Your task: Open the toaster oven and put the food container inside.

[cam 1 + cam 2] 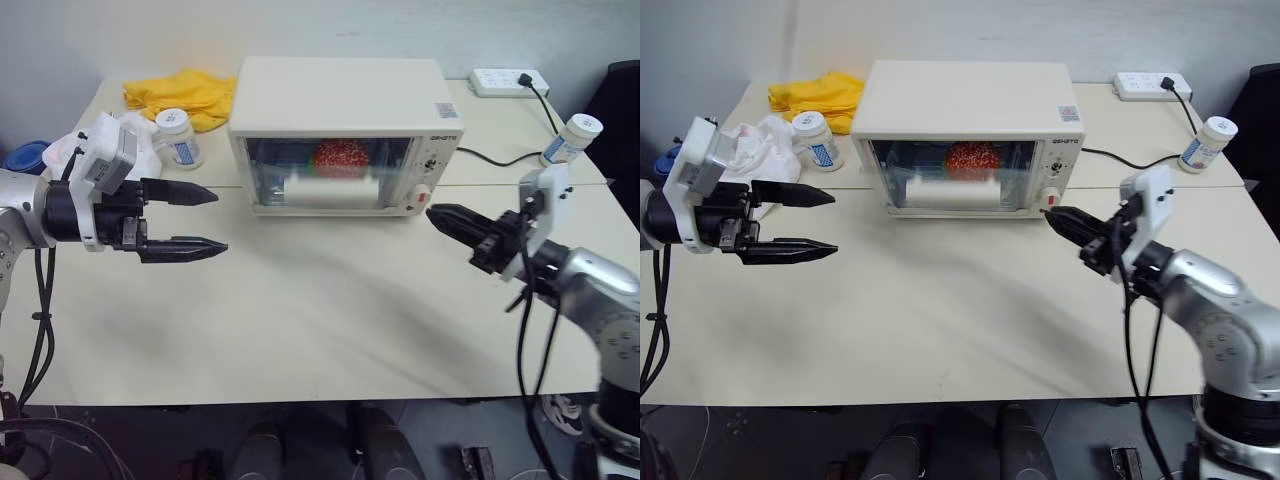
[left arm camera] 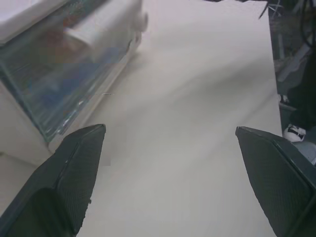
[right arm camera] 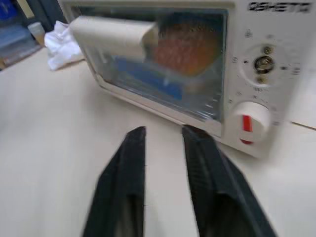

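I am holding my left end effector (image 1: 205,219) wide and empty above the worktop (image 1: 330,300), and my right end effector (image 3: 163,143) narrowly parted, gripping nothing. Between and beyond them, the toaster oven (image 1: 345,100) is sitting partly open with the food container (image 3: 187,54) already inside, so the task looks done.

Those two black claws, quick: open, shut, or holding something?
Left gripper: wide open, holding nothing.
Right gripper: fingers slightly apart, holding nothing.
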You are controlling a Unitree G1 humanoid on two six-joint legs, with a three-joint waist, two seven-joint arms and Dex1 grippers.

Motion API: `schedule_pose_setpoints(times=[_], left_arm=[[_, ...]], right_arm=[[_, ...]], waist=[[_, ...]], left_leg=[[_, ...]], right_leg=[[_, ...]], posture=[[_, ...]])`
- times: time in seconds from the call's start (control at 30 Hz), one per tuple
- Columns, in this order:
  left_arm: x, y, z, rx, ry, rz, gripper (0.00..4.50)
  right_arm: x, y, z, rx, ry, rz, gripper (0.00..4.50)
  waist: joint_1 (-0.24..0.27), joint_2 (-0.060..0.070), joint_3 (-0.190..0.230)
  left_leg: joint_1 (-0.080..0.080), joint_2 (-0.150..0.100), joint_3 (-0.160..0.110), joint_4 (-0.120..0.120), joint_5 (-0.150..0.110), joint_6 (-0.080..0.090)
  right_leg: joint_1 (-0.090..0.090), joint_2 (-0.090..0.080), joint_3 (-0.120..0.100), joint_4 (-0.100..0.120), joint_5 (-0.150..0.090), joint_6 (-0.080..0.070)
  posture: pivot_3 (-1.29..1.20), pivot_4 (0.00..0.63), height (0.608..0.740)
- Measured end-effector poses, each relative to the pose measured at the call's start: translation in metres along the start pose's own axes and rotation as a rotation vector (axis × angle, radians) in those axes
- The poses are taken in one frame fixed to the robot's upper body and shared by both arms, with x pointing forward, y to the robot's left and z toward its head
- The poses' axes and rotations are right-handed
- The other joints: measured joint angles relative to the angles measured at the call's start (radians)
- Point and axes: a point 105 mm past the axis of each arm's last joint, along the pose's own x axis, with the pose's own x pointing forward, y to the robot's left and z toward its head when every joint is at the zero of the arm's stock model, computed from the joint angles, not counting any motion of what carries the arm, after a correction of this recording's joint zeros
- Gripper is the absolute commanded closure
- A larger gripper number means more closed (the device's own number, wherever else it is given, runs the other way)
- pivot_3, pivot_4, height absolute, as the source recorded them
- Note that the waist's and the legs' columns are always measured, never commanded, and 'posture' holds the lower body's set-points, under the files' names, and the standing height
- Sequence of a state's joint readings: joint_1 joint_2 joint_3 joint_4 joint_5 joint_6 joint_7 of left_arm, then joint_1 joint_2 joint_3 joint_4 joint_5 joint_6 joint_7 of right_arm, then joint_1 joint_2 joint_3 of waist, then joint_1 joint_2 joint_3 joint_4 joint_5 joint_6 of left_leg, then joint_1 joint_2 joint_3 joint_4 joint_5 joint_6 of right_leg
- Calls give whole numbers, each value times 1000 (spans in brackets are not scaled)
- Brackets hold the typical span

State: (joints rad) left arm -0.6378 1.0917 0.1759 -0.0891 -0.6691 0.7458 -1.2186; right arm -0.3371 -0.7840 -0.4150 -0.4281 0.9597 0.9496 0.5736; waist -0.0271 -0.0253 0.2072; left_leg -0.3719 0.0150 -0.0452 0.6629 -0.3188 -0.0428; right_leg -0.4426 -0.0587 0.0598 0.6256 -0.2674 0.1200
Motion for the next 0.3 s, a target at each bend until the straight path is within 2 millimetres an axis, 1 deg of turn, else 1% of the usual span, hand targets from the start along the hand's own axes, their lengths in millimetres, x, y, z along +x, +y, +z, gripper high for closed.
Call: schedule_pose_setpoints(times=[0.1,0.13,0.23,0.3], left_arm=[[-3,3,0,1,-5,10,0],[-3,3,0,8,-6,6,0],[-3,3,1,14,-7,5,0],[-3,3,1,14,-7,7,0]], right_arm=[[-17,0,12,-23,18,27,1646],[-23,0,15,-37,31,33,1219],[-30,2,26,-59,18,47,315],[-31,2,27,-61,15,51,315]], waist=[[0,0,0],[-2,0,0],[-6,0,0],[-6,0,0]], left_leg=[[0,0,1,1,0,0],[1,0,1,1,0,0],[2,0,2,1,0,1],[2,1,1,1,0,1]], right_leg=[[0,0,0,0,0,0],[0,0,0,0,0,0],[0,0,1,2,0,0],[0,1,1,2,0,0]], posture=[[0,150,740],[0,150,740],[0,150,740],[0,150,740]])
